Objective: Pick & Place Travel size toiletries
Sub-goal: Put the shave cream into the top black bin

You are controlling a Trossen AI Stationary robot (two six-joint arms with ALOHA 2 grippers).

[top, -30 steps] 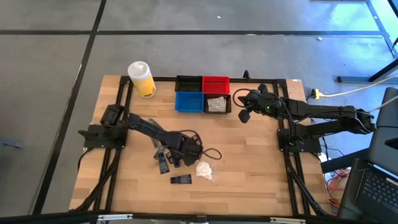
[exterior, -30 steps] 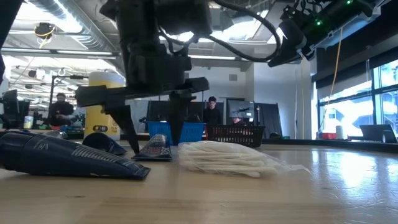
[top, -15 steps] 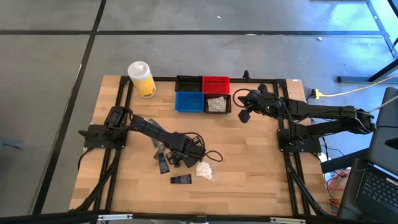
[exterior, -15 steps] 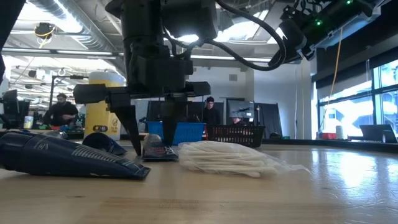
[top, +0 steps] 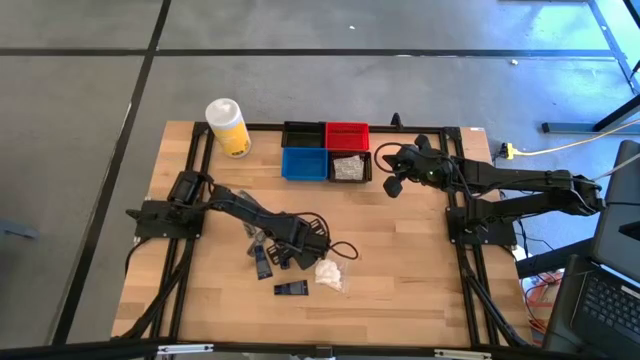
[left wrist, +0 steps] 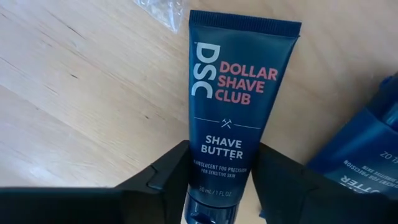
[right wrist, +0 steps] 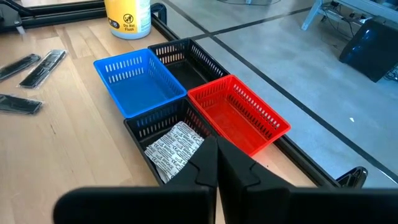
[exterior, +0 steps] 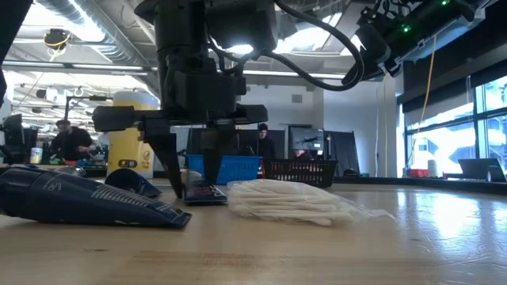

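Note:
A dark navy tube (left wrist: 230,93), printed "Shave Butter", lies flat on the wooden table with my left gripper (left wrist: 221,180) shut on it near the cap end. From the low view the gripper (exterior: 192,186) points down at the tabletop. A second navy tube (left wrist: 360,149) lies right beside it. More tubes (top: 263,262) (top: 292,288) and a white wad in clear wrap (top: 328,272) lie around the gripper. My right gripper (right wrist: 217,165) waits shut, raised beside the small bins (top: 325,150). My left gripper pinches the tube's two long edges (left wrist: 200,174) between its two fingers, close to the cap end. The fingers (left wrist: 165,177) come from above, pointing down, and lie across the tube. The tube lies flat on the table, label up.
Black, red and blue bins stand at the table's far middle; one black bin (right wrist: 168,140) holds a printed white packet (right wrist: 174,148). A yellow container with white top (top: 228,127) stands far left. A clear packet's corner (left wrist: 158,9) lies just beyond the tube.
My left gripper has stayed over the tube and its fingers have drawn together, from wide apart to standing against the tube's two edges.

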